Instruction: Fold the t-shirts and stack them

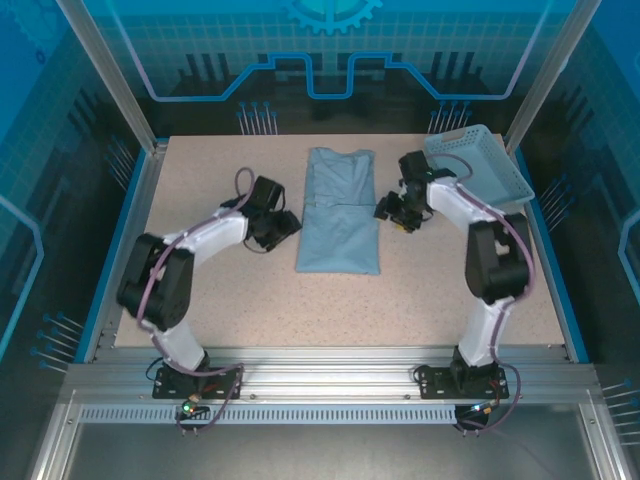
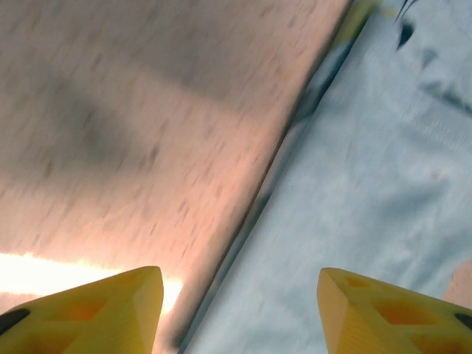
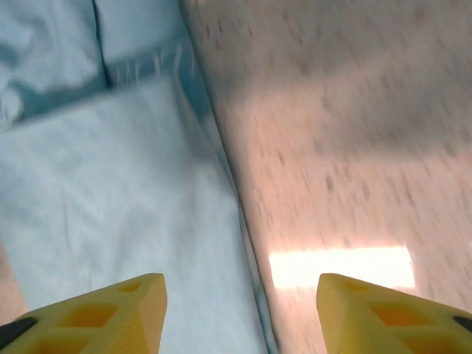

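A pale blue t-shirt (image 1: 338,212) lies in the middle of the table, folded lengthwise into a long narrow strip. My left gripper (image 1: 287,224) hangs just off its left edge and my right gripper (image 1: 386,209) just off its right edge. In the left wrist view the t-shirt (image 2: 369,192) fills the right side, and the yellow fingertips (image 2: 110,313) stand apart over its edge with nothing between them. In the right wrist view the t-shirt (image 3: 118,206) lies at the left, with a folded-in sleeve at the top; the yellow fingertips (image 3: 110,313) stand apart and hold nothing.
A light blue mesh basket (image 1: 478,165) sits tilted at the back right corner, close behind my right arm. The speckled beige table (image 1: 200,290) has blue raised edges. Bare tabletop lies in front of the shirt and to both sides.
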Robot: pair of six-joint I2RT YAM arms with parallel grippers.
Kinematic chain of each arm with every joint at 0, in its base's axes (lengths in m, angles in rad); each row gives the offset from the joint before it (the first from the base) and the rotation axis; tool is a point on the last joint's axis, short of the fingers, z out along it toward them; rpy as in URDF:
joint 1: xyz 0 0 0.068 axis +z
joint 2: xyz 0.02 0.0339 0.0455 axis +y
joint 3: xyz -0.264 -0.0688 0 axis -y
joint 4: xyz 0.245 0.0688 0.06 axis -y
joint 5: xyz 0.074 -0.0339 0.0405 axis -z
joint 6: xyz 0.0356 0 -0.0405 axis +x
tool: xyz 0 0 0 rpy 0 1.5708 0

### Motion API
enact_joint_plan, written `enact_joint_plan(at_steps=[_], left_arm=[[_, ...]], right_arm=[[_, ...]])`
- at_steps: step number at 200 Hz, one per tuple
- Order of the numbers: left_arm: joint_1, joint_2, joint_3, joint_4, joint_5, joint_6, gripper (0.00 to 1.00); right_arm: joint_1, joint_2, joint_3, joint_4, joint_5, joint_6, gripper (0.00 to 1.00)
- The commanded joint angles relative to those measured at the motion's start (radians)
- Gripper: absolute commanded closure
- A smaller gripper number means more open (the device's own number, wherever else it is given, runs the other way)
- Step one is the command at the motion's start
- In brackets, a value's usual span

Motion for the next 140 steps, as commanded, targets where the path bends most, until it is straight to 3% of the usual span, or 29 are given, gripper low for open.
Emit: enact_joint_plan(at_steps=[1, 33, 83, 140], left_arm=[[-0.047, -0.091, -0.168, 0.102, 0.062, -0.175, 0.36], [-0.084, -0.103, -0.287, 0.260, 0.117, -0.303, 0.34], [-0.088, -0.021, -0.324, 0.386, 0.136, -0.373, 0.37], [-0.109, 0.069, -0.294, 0.506, 0.137, -0.433, 0.66]], right_arm=[[0.031, -0.133, -0.197, 0.076, -0.073, 0.114, 0.41], [0.100, -0.232, -0.401, 0.196, -0.151, 0.246, 0.40], [0.122, -0.223, -0.523, 0.319, -0.196, 0.367, 0.40], [0.118, -0.166, -0.498, 0.375, -0.203, 0.400, 0.48]])
